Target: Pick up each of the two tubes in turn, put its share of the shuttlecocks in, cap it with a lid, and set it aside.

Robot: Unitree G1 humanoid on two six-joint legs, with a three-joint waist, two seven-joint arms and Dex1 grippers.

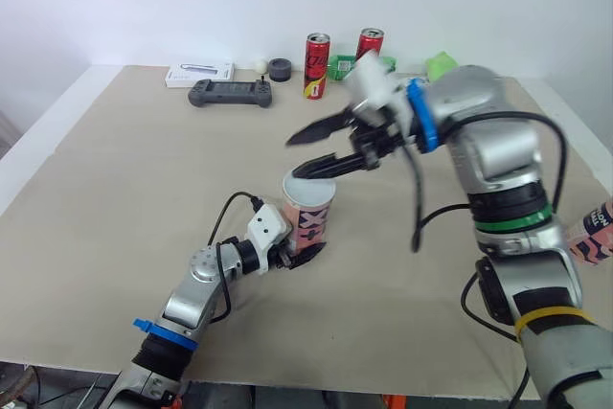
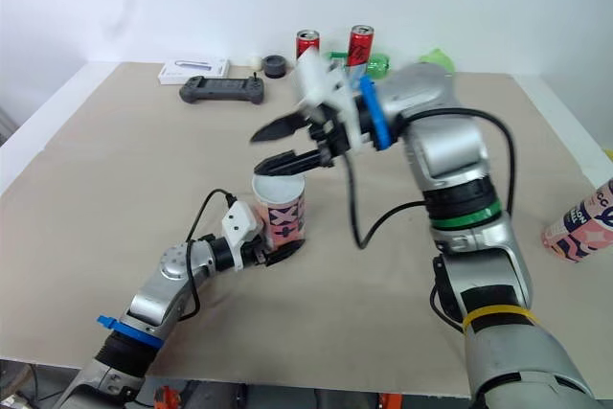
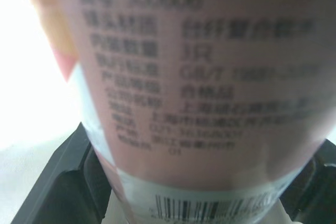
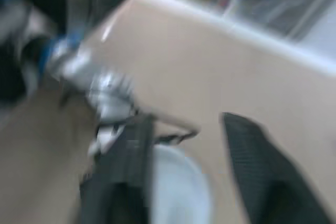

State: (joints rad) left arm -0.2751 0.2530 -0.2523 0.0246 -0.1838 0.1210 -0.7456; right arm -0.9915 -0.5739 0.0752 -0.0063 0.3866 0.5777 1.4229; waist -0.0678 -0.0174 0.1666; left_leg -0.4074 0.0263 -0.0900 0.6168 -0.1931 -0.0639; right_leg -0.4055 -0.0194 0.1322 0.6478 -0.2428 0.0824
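A short pink tube (image 1: 310,220) stands upright in the middle of the table (image 1: 115,179), and its top shows white. My left gripper (image 1: 303,252) is shut on the tube's lower part. In the left wrist view the tube's printed label (image 3: 199,77) sits between both black fingers (image 3: 58,187). My right gripper (image 1: 306,151) hovers just over the tube's top, open and holding nothing, with its lower fingertip close to the rim. In the blurred right wrist view the white top (image 4: 181,190) lies below the spread fingers. A second pink tube (image 2: 580,225) leans at the table's right edge.
Along the far edge stand a black game controller (image 1: 230,94), a white box (image 1: 199,74), a dark round object (image 1: 279,69), two red cans (image 1: 317,66) and some green items (image 1: 441,64). A black cable (image 1: 235,203) loops from my left wrist.
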